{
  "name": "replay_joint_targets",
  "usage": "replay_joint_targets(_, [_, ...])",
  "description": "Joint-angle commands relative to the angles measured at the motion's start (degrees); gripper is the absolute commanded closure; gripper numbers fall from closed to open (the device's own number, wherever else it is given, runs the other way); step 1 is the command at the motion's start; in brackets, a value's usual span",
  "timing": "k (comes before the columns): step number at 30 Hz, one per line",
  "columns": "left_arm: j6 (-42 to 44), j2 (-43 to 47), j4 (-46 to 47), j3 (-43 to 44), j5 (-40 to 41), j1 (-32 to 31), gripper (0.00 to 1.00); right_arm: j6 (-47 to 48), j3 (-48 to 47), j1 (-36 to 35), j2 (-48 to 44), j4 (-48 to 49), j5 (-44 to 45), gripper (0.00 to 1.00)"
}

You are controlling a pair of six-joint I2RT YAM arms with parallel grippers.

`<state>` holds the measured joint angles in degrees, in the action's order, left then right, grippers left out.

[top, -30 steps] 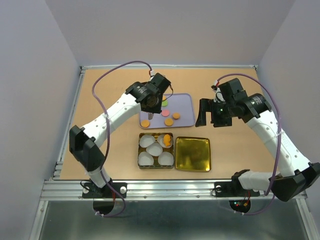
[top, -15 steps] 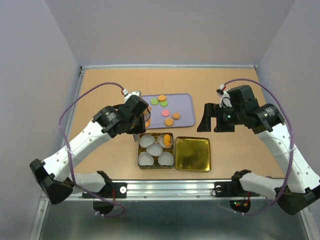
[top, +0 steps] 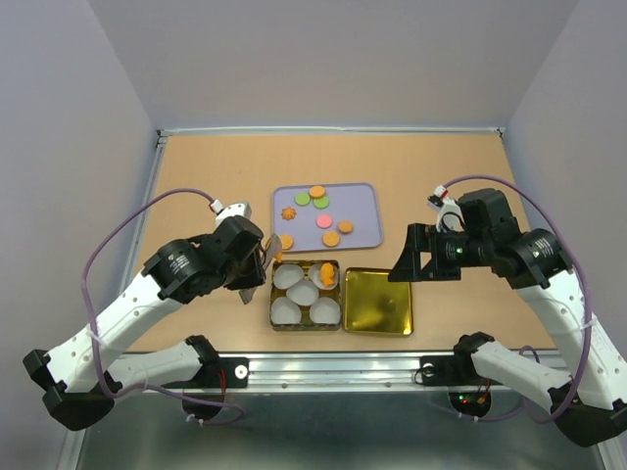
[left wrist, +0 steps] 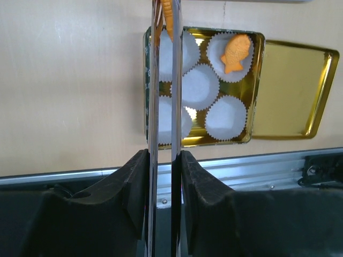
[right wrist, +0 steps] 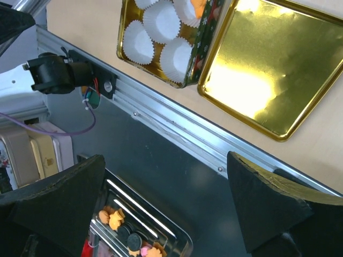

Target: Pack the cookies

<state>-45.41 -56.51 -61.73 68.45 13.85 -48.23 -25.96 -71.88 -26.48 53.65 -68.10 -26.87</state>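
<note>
My left gripper [left wrist: 164, 160] is shut on a pair of metal tweezers [left wrist: 161, 107]. The tweezer tips pinch an orange cookie [left wrist: 167, 16] edge-on above the tin's [top: 275, 315] far-left white paper cup [left wrist: 185, 51]. A fish-shaped orange cookie [left wrist: 236, 51] lies in the far-right cup. Several more cookies, orange, green [top: 303, 199] and pink [top: 324, 221], lie on the lilac tray [top: 362, 201], one of them flower-shaped [top: 288, 213]. My right gripper [right wrist: 163, 209] is open and holds nothing. It hangs high over the middle of the table, right of the gold lid [top: 378, 301].
The gold lid lies open-side up, touching the tin's right side. An aluminium rail [right wrist: 177, 131] runs along the table's near edge. Below it a steel tray [right wrist: 134, 241] holds spare cookies. Walls close in the table on three sides.
My left arm has swung from the lilac tray back and down to the tin, carrying the tweezers and a cookie. My right arm has drawn towards the near edge, still open.
</note>
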Motion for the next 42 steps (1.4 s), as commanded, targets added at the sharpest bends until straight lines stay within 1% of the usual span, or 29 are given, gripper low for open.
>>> replay_joint_targets(1, [-3.3,3.0,0.3,-3.1,-0.9,-1.8,1.00,0.1,-0.8,-1.0,-0.1,1.3,1.1,0.00])
replay_joint_targets(4, [-4.1,2.5,0.9,-4.1,-0.1,-5.0,1.00,0.5,-0.6,-1.6,-0.7,1.5,2.1,0.00])
replay_joint_targets(9, [-6.2,-2.0,-0.3,-4.0,3.0,-10.0,1.00,0.8,0.3,-2.7,-1.4,1.4,3.6,0.00])
replay_joint_targets(16, [-7.6,-7.5,-2.2,-4.4,7.3,-11.1,1.00,1.2,0.9,-3.2,-2.1,0.7,4.3,0.00])
replay_joint_targets(22, [-11.3,-6.9,-2.2,-4.0,9.4,-11.1,1.00,1.1,0.9,-3.7,-2.1,0.7,4.6,0.00])
replay_joint_targets(27, [-12.3,-7.5,-2.2,-4.5,9.2,-11.1,0.92,1.3,0.2,-4.1,-1.4,0.7,5.0,0.00])
replay_joint_targets(31, [-12.7,-8.1,-2.2,-4.3,9.4,-11.2,0.81,1.3,0.5,-4.4,-1.2,0.9,5.2,0.00])
replay_joint_targets(32, [-12.9,-8.3,-2.2,-4.1,9.6,-11.3,0.75,1.3,0.5,-4.5,-1.1,0.9,5.1,0.00])
replay_joint_targets(34, [-13.0,-8.2,-1.9,-3.9,9.5,-11.4,0.68,1.3,0.3,-4.5,-1.0,0.9,5.3,0.00])
replay_joint_targets(36, [-13.0,-8.2,-1.8,-3.8,9.5,-11.5,0.65,1.3,0.2,-4.5,-1.0,0.9,5.5,0.00])
replay_joint_targets(37, [-13.0,-8.1,-1.7,-3.8,9.5,-11.6,0.61,1.3,0.1,-4.6,-1.0,0.9,5.7,0.00])
replay_joint_targets(42, [-13.0,-8.2,-1.8,-3.1,9.5,-12.0,0.56,1.5,-0.1,-4.8,-0.9,1.0,6.1,0.00])
